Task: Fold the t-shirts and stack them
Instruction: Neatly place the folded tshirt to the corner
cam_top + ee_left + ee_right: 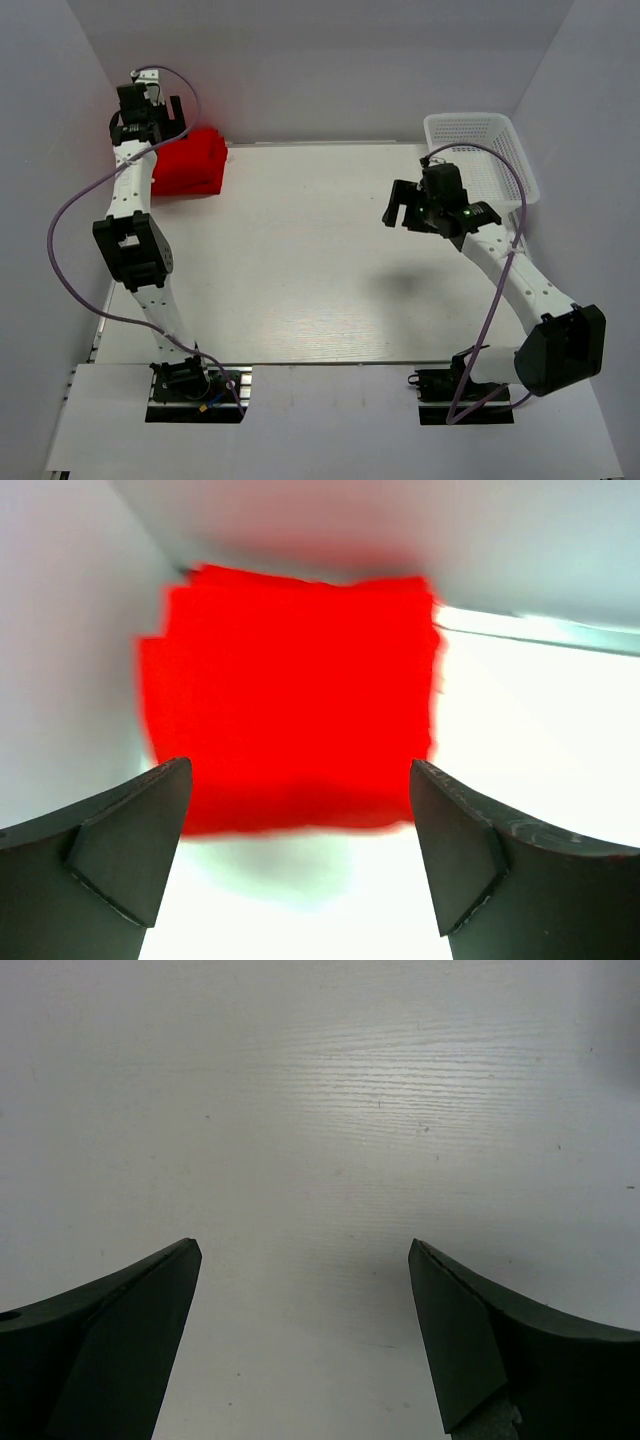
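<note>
A pile of folded bright red t-shirts (188, 160) lies in the table's far left corner against the wall. In the left wrist view the red t-shirts (290, 695) fill the middle as a squarish block. My left gripper (150, 118) hangs open well above the pile's far left side, nothing between its fingers; the left gripper (300, 780) shows wide jaws over the pile's near edge. My right gripper (405, 210) hovers open above bare table at mid right, and the right gripper (300, 1255) sees only white tabletop.
A white mesh basket (482, 150) stands at the far right corner, behind the right arm. White walls close the table on the left, back and right. Purple cables loop off both arms.
</note>
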Available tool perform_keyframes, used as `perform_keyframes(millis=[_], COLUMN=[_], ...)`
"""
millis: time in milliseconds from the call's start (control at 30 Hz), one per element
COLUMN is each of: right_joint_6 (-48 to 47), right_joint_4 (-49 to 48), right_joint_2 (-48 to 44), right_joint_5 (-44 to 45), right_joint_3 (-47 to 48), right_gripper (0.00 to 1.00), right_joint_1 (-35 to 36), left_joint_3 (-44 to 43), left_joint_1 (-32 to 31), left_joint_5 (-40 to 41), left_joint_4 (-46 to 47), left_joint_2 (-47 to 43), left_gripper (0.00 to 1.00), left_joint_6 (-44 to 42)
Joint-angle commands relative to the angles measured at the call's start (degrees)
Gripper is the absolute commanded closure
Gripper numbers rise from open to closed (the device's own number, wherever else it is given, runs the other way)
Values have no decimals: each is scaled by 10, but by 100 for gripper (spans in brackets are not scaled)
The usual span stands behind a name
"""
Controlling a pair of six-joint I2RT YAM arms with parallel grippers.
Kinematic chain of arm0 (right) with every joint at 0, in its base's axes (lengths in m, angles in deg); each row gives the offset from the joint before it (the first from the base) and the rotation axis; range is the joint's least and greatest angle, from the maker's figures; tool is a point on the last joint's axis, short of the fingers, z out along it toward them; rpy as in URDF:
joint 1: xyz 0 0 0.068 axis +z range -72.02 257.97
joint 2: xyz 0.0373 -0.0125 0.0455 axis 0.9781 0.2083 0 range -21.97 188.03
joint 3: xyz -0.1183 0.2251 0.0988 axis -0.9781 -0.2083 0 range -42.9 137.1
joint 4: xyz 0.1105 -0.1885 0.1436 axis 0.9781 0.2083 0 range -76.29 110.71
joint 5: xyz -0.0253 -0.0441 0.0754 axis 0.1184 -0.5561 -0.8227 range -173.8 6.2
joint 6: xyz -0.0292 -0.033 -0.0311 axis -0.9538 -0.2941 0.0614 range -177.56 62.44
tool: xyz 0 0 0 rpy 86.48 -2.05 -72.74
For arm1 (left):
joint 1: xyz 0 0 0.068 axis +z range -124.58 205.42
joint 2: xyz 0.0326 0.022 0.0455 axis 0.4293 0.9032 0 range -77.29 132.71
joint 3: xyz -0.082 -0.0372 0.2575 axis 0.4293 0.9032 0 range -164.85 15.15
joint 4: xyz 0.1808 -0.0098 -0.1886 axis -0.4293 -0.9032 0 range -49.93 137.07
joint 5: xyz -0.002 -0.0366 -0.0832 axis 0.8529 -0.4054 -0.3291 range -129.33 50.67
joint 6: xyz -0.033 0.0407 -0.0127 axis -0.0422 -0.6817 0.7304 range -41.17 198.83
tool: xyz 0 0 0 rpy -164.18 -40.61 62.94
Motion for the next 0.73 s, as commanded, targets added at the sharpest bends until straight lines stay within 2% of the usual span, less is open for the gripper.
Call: perform_keyframes(millis=[0, 33, 100, 133, 167, 233, 300, 400, 533, 700], right_joint_6=[-7, -6, -5, -4, -2, -1, 8, 12, 22, 17], right_joint_4=[-20, -27, -40, -44, -46, -45, -49, -69, -72, -93], right_joint_2=[-49, -55, -75, -80, -83, -98, -108, -131, -166, -213], right_joint_5=[-2, -2, -6, -16, -18, -15, -12, -13, -6, -16], right_joint_3=[-38, -46, -74, -90, -102, -121, -142, -183, -234, -274], right_gripper=[10, 10, 10, 10, 10, 10, 10, 10, 10, 10], right_joint_1=[1, 1, 1, 1, 0, 1, 1, 1, 1, 1], left_joint_3=[44, 75, 213, 303, 349, 459, 507, 536, 641, 647], left_joint_1=[-21, -28, -70, -88, -104, -144, -174, -233, -280, -316], left_joint_5=[-100, -132, -151, -137, -144, -148, -148, -81, -61, -16], left_joint_4=[-81, -81, -22, -2, 46, 74, 99, 48, 37, 9], left_joint_2=[-83, -103, -185, -219, -276, -328, -370, -419, -483, -503], left_gripper=[0, 0, 0, 0, 0, 0, 0, 0, 0, 0], left_joint_6=[93, 105, 142, 164, 182, 244, 251, 251, 271, 276])
